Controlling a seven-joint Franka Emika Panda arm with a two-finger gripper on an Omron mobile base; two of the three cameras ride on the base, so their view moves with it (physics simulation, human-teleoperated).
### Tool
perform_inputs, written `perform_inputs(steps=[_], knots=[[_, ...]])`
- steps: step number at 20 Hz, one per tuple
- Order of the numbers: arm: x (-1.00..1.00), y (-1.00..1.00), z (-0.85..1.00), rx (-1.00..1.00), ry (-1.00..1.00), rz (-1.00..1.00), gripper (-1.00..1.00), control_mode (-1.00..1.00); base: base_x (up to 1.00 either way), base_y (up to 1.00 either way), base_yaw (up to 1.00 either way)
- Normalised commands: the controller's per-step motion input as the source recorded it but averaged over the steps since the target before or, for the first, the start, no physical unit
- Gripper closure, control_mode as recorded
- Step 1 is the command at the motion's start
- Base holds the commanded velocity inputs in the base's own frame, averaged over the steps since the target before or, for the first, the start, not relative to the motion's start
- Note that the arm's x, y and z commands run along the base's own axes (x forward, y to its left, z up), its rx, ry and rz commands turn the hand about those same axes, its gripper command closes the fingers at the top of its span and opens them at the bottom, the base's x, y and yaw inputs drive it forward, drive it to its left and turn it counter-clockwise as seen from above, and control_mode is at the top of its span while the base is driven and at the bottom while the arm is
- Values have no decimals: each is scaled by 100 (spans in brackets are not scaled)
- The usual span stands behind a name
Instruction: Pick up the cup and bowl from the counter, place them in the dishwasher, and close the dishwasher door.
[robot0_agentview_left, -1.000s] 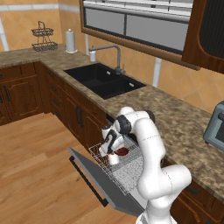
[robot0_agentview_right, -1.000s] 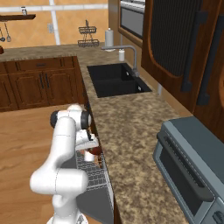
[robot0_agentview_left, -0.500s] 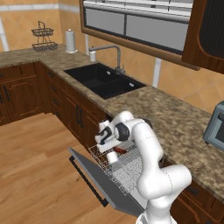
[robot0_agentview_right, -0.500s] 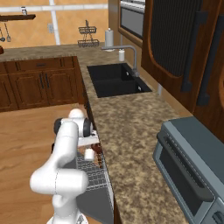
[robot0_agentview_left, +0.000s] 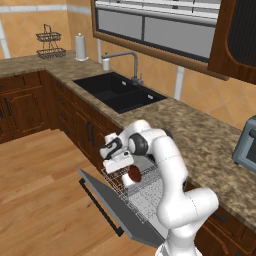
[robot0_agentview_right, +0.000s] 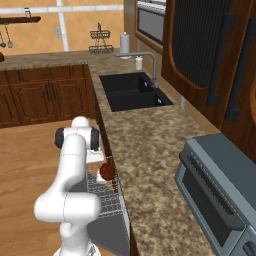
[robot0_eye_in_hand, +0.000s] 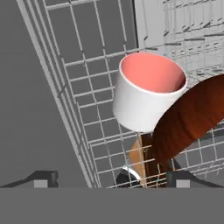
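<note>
Two rear base views sharing the dishwasher; hand view close above.

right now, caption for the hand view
Cup on its side and bowl tilted on the dishwasher rack, below open fingers.

White cup with pink-red inside. Dark reddish-brown bowl. White wire rack on grey dishwasher door with black handle. Speckled brown-grey granite counter, black sink, dark wood cabinets.
</note>
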Motion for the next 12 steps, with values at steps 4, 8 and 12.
perform_inputs(steps=[4,8,12], knots=[[-61,-9,42,2,2,-22,-100,-100,0,0,0],[-100,-1,40,10,-3,-20,-100,-100,0,0,0],[-100,0,57,12,-21,-20,-100,-100,0,0,0]])
